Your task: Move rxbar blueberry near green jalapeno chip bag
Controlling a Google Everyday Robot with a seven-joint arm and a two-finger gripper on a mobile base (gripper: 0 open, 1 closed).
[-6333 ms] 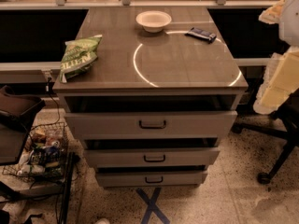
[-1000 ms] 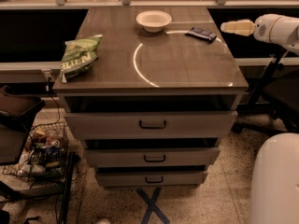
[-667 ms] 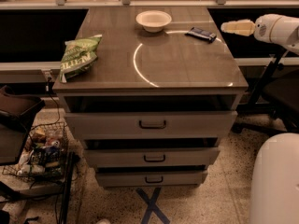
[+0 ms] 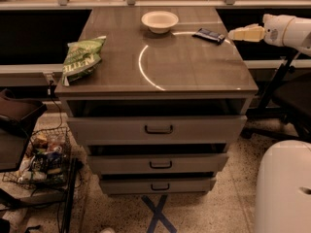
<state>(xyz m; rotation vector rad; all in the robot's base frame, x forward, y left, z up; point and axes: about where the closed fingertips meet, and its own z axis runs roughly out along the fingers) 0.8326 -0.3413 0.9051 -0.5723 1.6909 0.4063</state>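
Since the earliest frame the arm has come down from high on the right to just above tabletop height; over the last three frames it has barely shifted. Bar, bag and bowl lie where they did.

**Position.** The gripper (image 4: 245,33) hangs off the right rear edge of the table (image 4: 194,67), pointing left, just beside the bar (image 4: 209,35) but apart from it. Whether the gripper is parted or closed cannot be told from this view. It carries nothing.

**Task items.** The bar lies flat at the right rear of the table, skewed to the table edge, to the right of the bowl (image 4: 159,20). The bag (image 4: 82,58) lies at the left front edge, well apart from the bar.

**Handling, judged.**
- Bar: light, thin, fairly stiff along its length, with a slick foil wrapper. It sits low on the surface, so little height is offered to a grasp.
- Take hold across the narrow width at mid-length, coming from above and aligned to its skew. The crimped end seams are likely to fold or slip.
- Moderate closing force should do; the contents may dent but not break.
- A shallow approach may push the bar across the smooth top instead of capturing it.
- The bag is soft and crinkled; set the bar beside it, not on it.
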